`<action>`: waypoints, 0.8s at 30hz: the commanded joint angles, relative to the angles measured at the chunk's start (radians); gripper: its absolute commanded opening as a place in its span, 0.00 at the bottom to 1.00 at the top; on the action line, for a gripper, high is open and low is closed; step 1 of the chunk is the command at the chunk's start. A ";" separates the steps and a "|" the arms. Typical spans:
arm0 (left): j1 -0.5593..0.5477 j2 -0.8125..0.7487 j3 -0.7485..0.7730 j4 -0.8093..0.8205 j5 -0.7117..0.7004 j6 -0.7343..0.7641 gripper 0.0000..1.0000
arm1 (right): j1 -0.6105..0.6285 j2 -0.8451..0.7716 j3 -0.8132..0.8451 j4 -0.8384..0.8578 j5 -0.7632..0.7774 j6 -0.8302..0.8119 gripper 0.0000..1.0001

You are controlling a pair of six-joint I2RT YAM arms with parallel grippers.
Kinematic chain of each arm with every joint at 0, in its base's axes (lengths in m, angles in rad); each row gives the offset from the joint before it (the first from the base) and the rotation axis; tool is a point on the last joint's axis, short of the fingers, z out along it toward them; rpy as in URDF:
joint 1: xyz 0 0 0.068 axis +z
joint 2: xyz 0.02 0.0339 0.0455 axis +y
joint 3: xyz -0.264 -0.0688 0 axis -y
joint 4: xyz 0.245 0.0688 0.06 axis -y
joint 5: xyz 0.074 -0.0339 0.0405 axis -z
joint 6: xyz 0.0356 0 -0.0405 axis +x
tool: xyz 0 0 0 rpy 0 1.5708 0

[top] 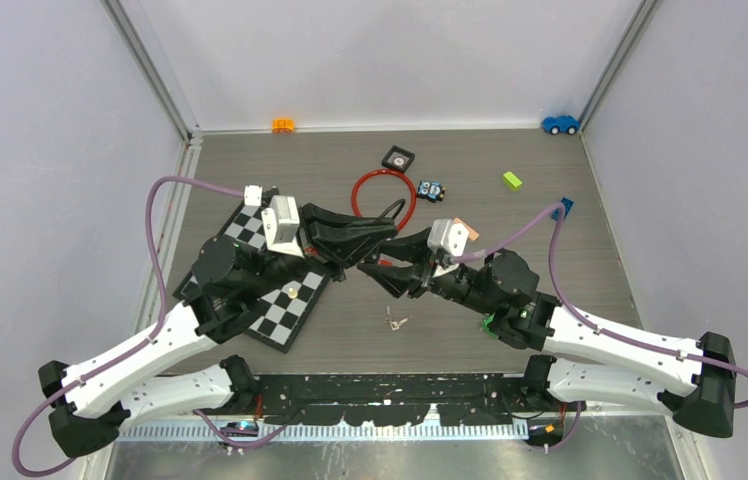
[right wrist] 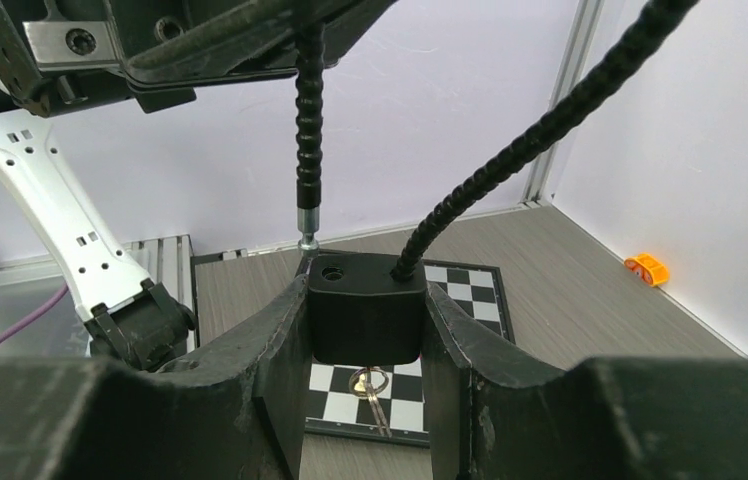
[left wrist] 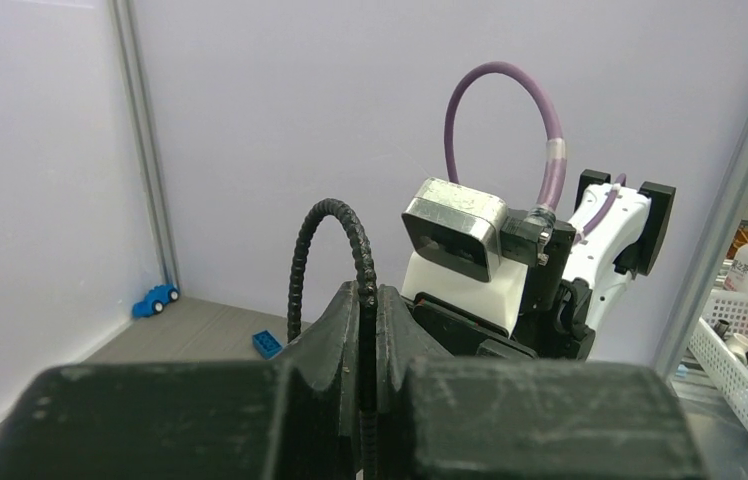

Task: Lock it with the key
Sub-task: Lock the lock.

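The lock is a black block (right wrist: 365, 310) with a ribbed black cable (right wrist: 540, 130) coming out of its top. My right gripper (right wrist: 365, 287) is shut on the block from both sides. My left gripper (left wrist: 370, 300) is shut on the cable (left wrist: 335, 215) near its free end. The metal tip (right wrist: 306, 240) of that end hangs just above the open hole (right wrist: 331, 270) in the block's top. A key on a ring (right wrist: 370, 392) lies on the table, and also shows as the key (top: 395, 322) in the top view. Both grippers (top: 375, 250) meet above mid-table.
A checkerboard (top: 280, 300) lies under the left arm. Behind the grippers lie a red ring (top: 362, 192), a black square piece (top: 399, 157), a small toy (top: 431, 188), a green block (top: 512, 180) and a blue brick (top: 567, 206). A blue car (top: 560, 124) and an orange piece (top: 283, 125) sit by the back wall.
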State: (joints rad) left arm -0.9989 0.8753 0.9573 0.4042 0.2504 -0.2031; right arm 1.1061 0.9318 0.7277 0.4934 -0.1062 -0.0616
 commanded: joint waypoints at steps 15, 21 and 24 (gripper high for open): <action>0.005 -0.014 -0.025 -0.077 0.029 0.097 0.00 | 0.021 -0.019 0.066 0.048 -0.031 0.014 0.01; 0.005 -0.022 -0.018 -0.095 0.014 0.128 0.00 | 0.023 -0.023 0.065 0.035 -0.048 0.026 0.01; 0.005 -0.020 -0.014 -0.103 0.011 0.137 0.00 | 0.023 -0.027 0.063 0.033 -0.052 0.032 0.01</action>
State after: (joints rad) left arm -0.9989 0.8528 0.9375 0.3336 0.2806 -0.1040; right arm 1.1114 0.9314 0.7387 0.4603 -0.1040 -0.0433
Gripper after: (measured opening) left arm 0.042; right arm 0.440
